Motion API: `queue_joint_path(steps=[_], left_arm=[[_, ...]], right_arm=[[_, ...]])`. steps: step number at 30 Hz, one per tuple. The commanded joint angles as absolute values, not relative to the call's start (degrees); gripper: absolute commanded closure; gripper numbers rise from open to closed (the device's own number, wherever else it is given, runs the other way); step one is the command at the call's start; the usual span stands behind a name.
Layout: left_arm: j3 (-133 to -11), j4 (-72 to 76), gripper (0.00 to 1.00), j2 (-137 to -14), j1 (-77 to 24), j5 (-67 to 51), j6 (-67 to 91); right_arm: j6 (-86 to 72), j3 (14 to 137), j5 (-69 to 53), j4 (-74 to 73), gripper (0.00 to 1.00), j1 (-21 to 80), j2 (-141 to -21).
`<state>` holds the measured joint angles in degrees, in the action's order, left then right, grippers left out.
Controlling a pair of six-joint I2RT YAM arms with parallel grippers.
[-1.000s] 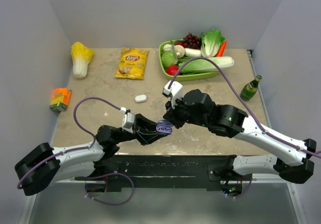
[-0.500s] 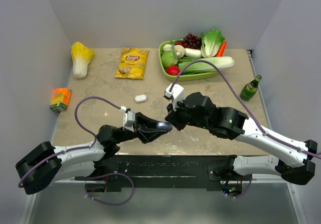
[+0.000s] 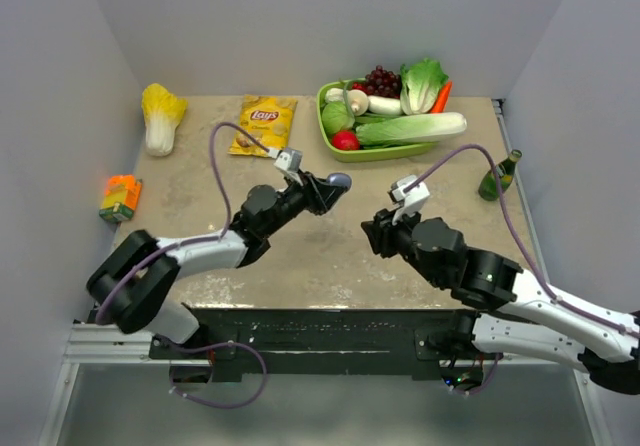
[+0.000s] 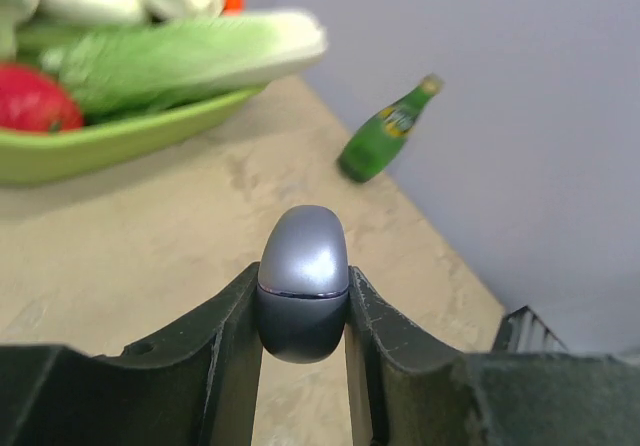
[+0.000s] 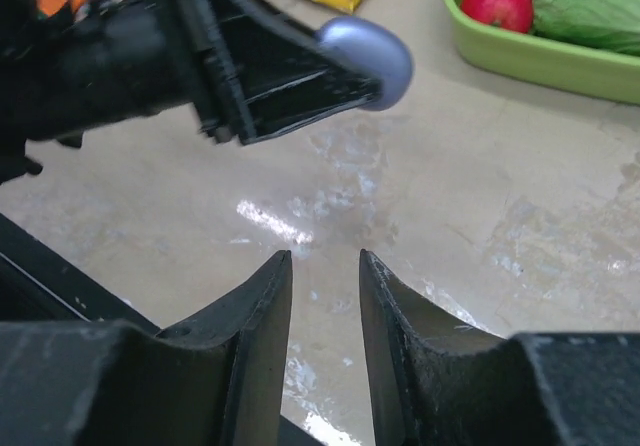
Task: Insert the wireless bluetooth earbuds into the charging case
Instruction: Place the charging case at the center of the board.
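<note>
My left gripper (image 3: pixel 330 184) is shut on a closed, rounded lilac-grey charging case (image 3: pixel 339 179) and holds it above the middle of the table. In the left wrist view the case (image 4: pixel 303 266) is pinched between the two fingers (image 4: pixel 225 346), its lid seam level. The right wrist view shows the case (image 5: pixel 372 54) at the top, just right of the middle. My right gripper (image 3: pixel 370 234) is open and empty, well above the table and to the right of the case; bare tabletop shows between its fingers (image 5: pixel 262 306). No earbuds are in view.
A green tray (image 3: pixel 385 152) of vegetables stands at the back, with a chips bag (image 3: pixel 263 126) to its left. A green bottle (image 3: pixel 499 176) stands at the right edge. A cabbage (image 3: pixel 160 116) and an orange carton (image 3: pixel 120 197) lie at the left.
The case, open a second ago, is now shut. My left arm has carried it away from the near edge toward the table's middle. My right gripper has drawn back to the right.
</note>
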<state>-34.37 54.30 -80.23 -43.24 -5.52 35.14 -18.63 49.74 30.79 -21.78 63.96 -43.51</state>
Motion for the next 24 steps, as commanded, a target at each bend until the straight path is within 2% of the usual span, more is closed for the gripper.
queue_joint_path(steps=[1,7,14,15,18,24], left_arm=[[-43.9,41.4,1.00,-94.6,-40.5,-10.0,40.2],[-52.6,36.3,1.00,-108.1,-39.5,-11.1,40.5],[-55.2,31.5,0.98,-113.6,-39.5,-10.5,40.1],[-55.4,29.6,0.94,-114.3,-39.4,-10.1,39.9],[-55.4,27.3,0.73,-114.9,-39.4,-10.3,39.1],[-54.0,23.5,0.53,-112.1,-39.4,-9.6,37.1]], right_arm=[[-21.5,47.2,30.3,-19.9,0.63,64.1,-45.3],[-22.1,43.8,28.2,-18.2,0.60,64.1,-44.6],[-23.5,41.5,29.3,-17.8,0.57,64.1,-44.4],[-23.6,41.3,29.3,-17.7,0.57,64.1,-44.6],[-23.5,41.3,29.2,-18.1,0.56,64.1,-45.0],[-23.6,41.8,30.1,-19.2,0.55,64.1,-45.4]])
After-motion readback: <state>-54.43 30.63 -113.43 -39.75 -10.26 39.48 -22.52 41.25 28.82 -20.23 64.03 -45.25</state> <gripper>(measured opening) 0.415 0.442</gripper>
